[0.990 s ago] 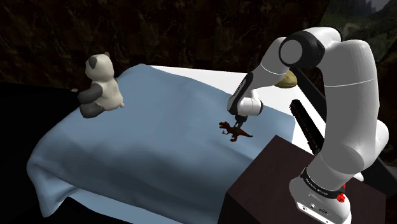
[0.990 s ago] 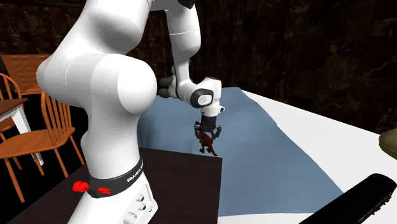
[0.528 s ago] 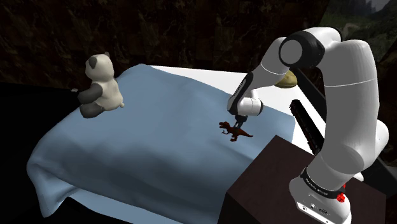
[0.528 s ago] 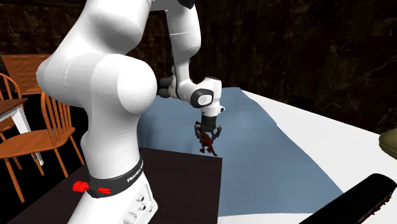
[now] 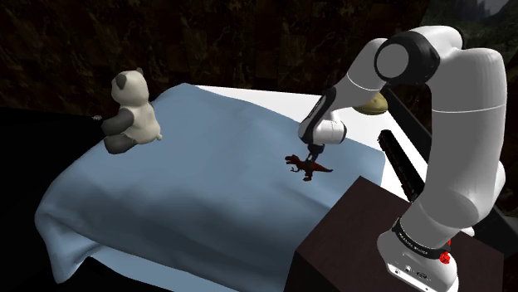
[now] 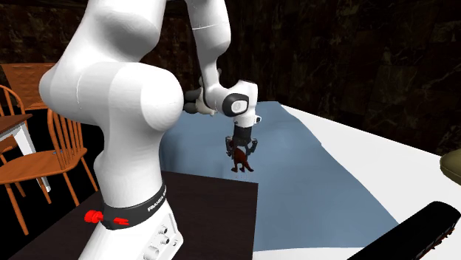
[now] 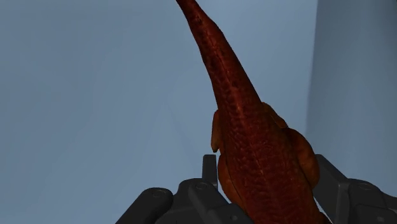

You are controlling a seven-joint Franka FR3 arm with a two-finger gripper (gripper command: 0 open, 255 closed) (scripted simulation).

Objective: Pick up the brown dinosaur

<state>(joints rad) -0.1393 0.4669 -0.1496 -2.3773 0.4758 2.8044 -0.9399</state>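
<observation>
The brown dinosaur (image 5: 307, 166) is a small reddish-brown toy hanging just above the light blue blanket (image 5: 191, 182) near the bed's edge by the stand. My gripper (image 5: 313, 154) points straight down and is shut on its body. From the second exterior view the dinosaur (image 6: 240, 161) dangles under the gripper (image 6: 241, 150), close to the dark stand top. In the wrist view the black fingers (image 7: 329, 175) clasp the scaly body of the dinosaur (image 7: 254, 140) from both sides, and its tail stretches away over the blanket.
A panda plush (image 5: 129, 112) sits at the blanket's far end. The dark stand (image 5: 349, 240) is right beside the dinosaur. A long black object (image 5: 403, 166) and a rounded olive thing (image 5: 375, 103) lie on the white sheet. Wooden chairs (image 6: 37, 148) stand beyond the arm.
The arm has risen a little, and the dinosaur has come up off the blanket with the gripper. The panda has not moved.
</observation>
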